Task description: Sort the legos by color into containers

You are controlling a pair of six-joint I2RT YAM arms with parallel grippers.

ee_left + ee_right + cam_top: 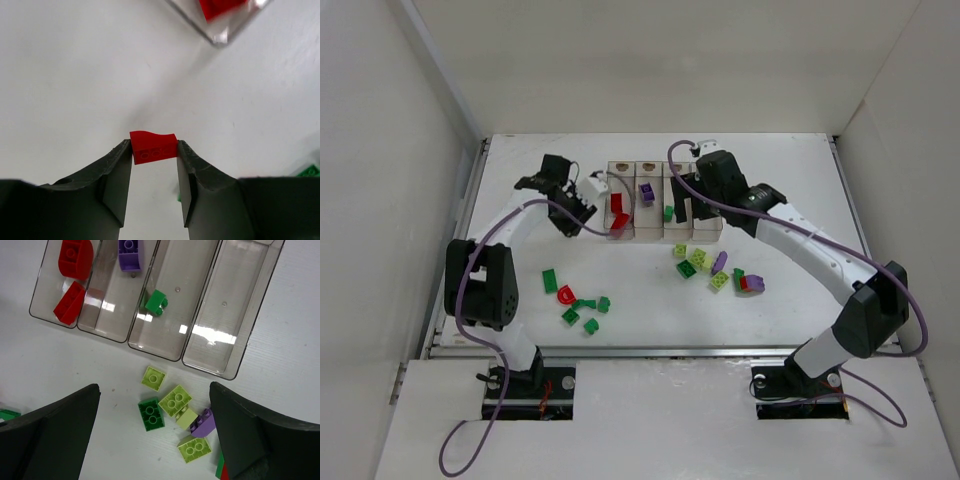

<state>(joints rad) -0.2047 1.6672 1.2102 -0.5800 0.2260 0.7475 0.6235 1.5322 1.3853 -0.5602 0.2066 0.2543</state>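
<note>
My left gripper (154, 150) is shut on a red lego (153, 146), pinched by its ends between the fingertips. It hangs just off the near corner of the containers (220, 35). From above, this gripper (586, 215) sits left of the row of containers (705, 235). The leftmost bin holds two red legos (75, 257) (70, 302), the second a purple one (130, 252), and the third a dark green one (156, 302). The fourth bin (235, 300) holds nothing. My right gripper (154, 387) is open above a cluster of yellow-green (175, 400), dark green (151, 413) and purple (204, 422) legos.
A second group of loose legos lies left of centre near the front: several dark green ones (550, 280) and a red one (565, 294). White walls enclose the table on the left, right and back. The right arm reaches across above the bins' right end (750, 200).
</note>
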